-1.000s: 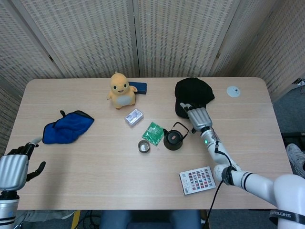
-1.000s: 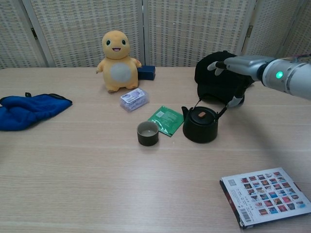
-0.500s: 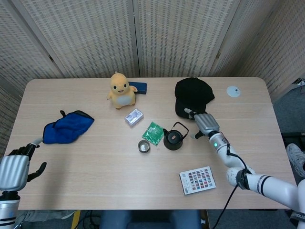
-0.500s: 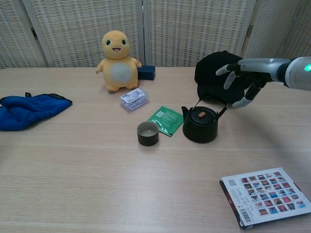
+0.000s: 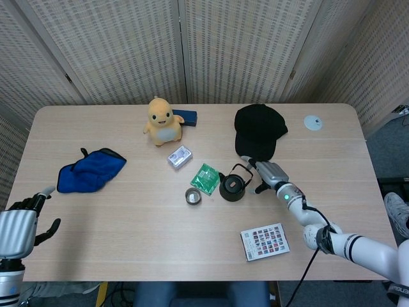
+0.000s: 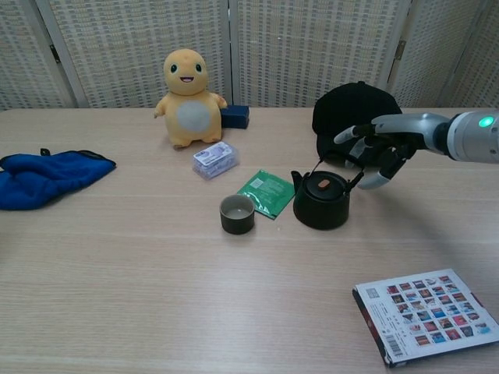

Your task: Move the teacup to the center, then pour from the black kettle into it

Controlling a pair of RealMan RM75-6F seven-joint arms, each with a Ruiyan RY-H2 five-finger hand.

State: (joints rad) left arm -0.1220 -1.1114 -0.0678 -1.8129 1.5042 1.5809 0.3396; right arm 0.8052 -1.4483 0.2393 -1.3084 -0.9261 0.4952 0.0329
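Observation:
The black kettle (image 5: pixel 231 187) (image 6: pixel 321 200) stands near the table's middle with its wire handle raised. The dark teacup (image 5: pixel 193 196) (image 6: pixel 236 214) sits upright just left of it, no hand around it. My right hand (image 5: pixel 267 174) (image 6: pixel 377 150) hovers close to the kettle's right side at handle height, fingers spread, holding nothing and not touching the handle. My left hand (image 5: pixel 18 229) hangs off the table's near-left corner, fingers apart, seen only in the head view.
A green packet (image 6: pixel 267 192) lies between cup and kettle. A black cap (image 6: pixel 352 125) sits behind my right hand. Also on the table (image 5: pixel 128 217): a yellow plush toy (image 6: pixel 187 97), a blue cloth (image 5: pixel 89 170), a clear packet (image 6: pixel 215 160), a card box (image 6: pixel 425 314).
My right hand has dropped from in front of the cap down toward the kettle's handle. Kettle, cup and left hand have stayed put.

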